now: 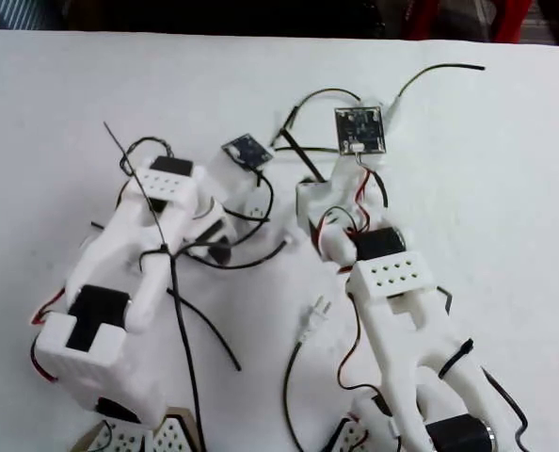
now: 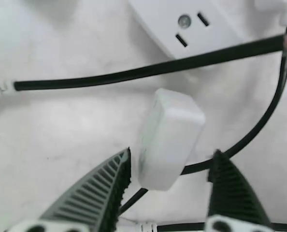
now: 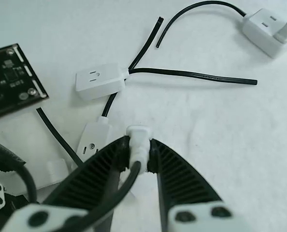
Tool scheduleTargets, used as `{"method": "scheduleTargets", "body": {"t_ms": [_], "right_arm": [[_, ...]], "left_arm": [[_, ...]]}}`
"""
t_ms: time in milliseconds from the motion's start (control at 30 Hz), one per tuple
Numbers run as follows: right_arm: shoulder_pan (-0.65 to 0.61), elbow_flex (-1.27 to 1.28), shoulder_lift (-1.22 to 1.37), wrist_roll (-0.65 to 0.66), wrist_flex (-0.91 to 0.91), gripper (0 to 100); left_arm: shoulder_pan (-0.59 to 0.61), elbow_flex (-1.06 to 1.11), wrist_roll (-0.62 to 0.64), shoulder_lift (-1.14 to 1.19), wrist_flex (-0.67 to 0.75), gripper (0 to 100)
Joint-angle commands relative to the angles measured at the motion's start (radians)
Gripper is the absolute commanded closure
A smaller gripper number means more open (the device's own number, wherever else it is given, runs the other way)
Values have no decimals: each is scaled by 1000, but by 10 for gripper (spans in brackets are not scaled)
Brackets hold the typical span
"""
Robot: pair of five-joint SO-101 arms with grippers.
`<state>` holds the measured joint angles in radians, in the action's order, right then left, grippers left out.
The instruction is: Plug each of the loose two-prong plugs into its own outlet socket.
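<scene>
The right pincer (image 3: 138, 143) clamps the plug (image 3: 137, 133) by its body, likely light and rigid; the left pincer (image 2: 171, 155) gapes around a white block (image 2: 172, 121), perhaps another plug.

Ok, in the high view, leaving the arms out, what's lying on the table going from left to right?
loose two-prong plug → black cable's free end
</scene>
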<state>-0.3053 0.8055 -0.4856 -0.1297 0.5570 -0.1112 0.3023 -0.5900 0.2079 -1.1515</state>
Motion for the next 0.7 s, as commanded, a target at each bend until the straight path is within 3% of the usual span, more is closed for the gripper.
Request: {"method": "scheduleTargets", "body": {"t_ms": [0,100,267,500,667], "right_arm": [[-7,-6,-2,8,-1,981],[-7,-6,-2,8,-2,981],[-7,-6,-2,8,-2,981],[-7,-6,-2,8,-1,981],[-7,-6,-2,8,1,981]], "left_arm": [[12,-18,-15,-84,25,868],[36,-5,-15,-87,86,923],[113,46,-21,-87,212,932],[185,41,-57,-90,281,965],[171,63,-51,-96,262,849]]}}
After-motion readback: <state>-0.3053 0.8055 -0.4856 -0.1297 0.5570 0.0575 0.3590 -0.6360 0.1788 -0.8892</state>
